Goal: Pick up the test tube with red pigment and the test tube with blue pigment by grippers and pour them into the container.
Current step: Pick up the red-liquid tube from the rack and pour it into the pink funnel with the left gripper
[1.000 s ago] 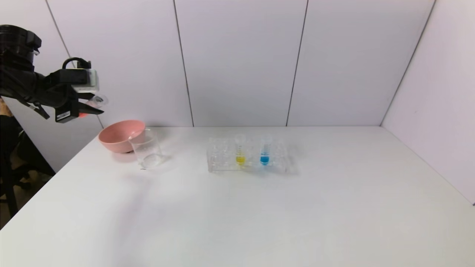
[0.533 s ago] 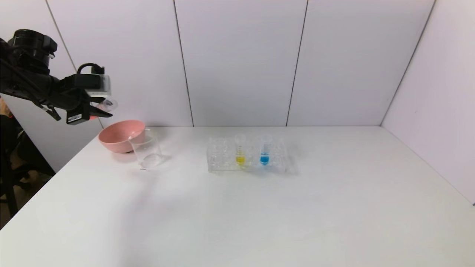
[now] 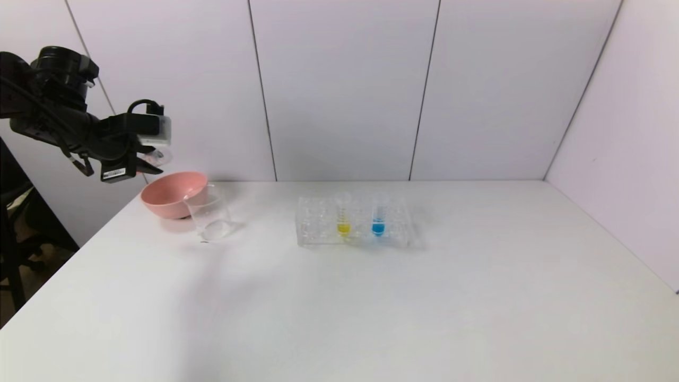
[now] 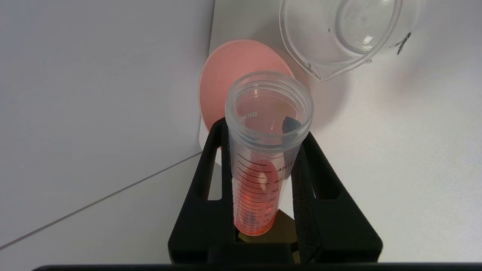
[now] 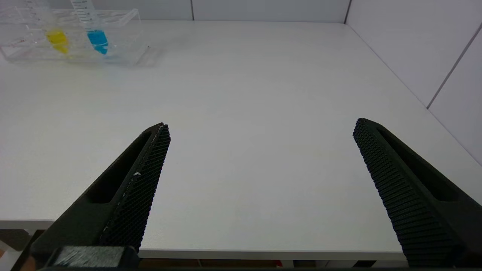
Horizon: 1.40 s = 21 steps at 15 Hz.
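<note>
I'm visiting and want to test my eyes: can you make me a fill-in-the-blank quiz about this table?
1. The left gripper holds a tube with ____ liquid.
2. In the rack, the yellow tube stands beside a ____ tube.
3. The clear beaker stands against a ____ bowl.
4. The right gripper has its fingers ____.

Missing words: red; blue; pink; open

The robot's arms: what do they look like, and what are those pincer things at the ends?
Both are black. The left tool has two pointed fingers, a white-grey camera box on top, a looping black cable and a white label. The right tool shows two long tapering fingers with finely ribbed inner faces.
</note>
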Each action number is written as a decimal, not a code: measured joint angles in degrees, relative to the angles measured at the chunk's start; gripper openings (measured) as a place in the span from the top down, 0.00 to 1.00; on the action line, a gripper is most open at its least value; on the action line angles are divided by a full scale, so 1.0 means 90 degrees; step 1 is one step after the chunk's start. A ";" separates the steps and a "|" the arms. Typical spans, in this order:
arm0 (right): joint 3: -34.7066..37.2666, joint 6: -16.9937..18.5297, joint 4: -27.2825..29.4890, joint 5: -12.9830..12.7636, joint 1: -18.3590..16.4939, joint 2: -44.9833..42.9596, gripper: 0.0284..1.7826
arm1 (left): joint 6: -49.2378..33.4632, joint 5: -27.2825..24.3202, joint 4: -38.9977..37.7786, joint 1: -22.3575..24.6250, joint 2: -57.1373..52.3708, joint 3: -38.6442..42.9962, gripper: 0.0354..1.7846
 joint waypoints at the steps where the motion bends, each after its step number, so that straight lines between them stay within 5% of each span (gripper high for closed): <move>1: 0.0000 0.0003 0.0000 0.0000 0.0000 0.0000 0.00 | -0.0012 0.0100 0.0003 -0.0034 0.0012 -0.0004 0.76; 12: 0.0000 0.0000 0.0000 0.0000 0.0000 0.0000 0.00 | -0.0526 0.1038 0.0358 -0.0362 0.0153 -0.0070 0.76; 21: 0.0000 0.0000 0.0000 0.0000 0.0000 0.0000 0.00 | -0.0538 0.1069 0.0360 -0.0414 0.0240 -0.0116 0.76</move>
